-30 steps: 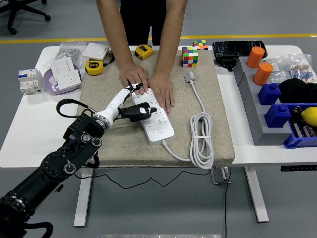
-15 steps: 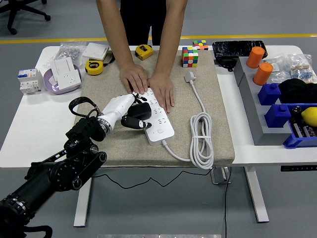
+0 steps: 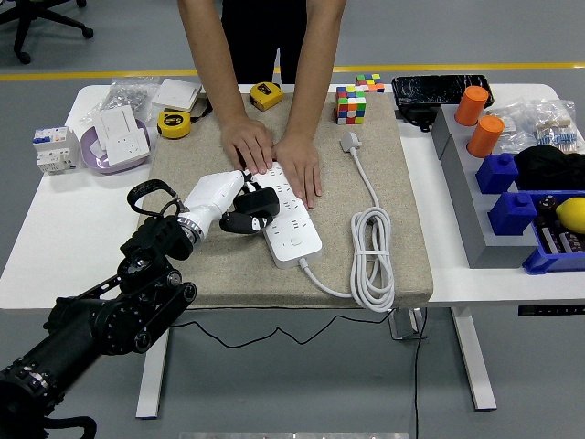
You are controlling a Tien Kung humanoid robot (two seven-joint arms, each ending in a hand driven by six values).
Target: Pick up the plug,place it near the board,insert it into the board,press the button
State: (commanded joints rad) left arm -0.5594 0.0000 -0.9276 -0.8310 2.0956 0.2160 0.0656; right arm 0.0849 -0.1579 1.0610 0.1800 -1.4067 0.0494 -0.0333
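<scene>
A white power strip [image 3: 291, 219] lies on a beige mat [image 3: 366, 146], its white cord coiled to the right [image 3: 372, 261]. My left hand [image 3: 227, 203] comes in from the lower left and is shut on a black plug [image 3: 260, 202], holding it against the strip's left edge. A person at the far side presses both hands [image 3: 274, 155] flat on the strip's far end. My right arm is out of view.
Two yellow tape measures [image 3: 174, 123], a purple dish with a white socket [image 3: 114, 142] and a white breaker [image 3: 53, 148] lie at the far left. A colour cube [image 3: 350, 103] stands on the far end of the mat. Grey tray, blue bins and orange cylinders [image 3: 484, 133] fill the right.
My left hand has come down a little and shifted slightly sideways. The person's hands stay put.
</scene>
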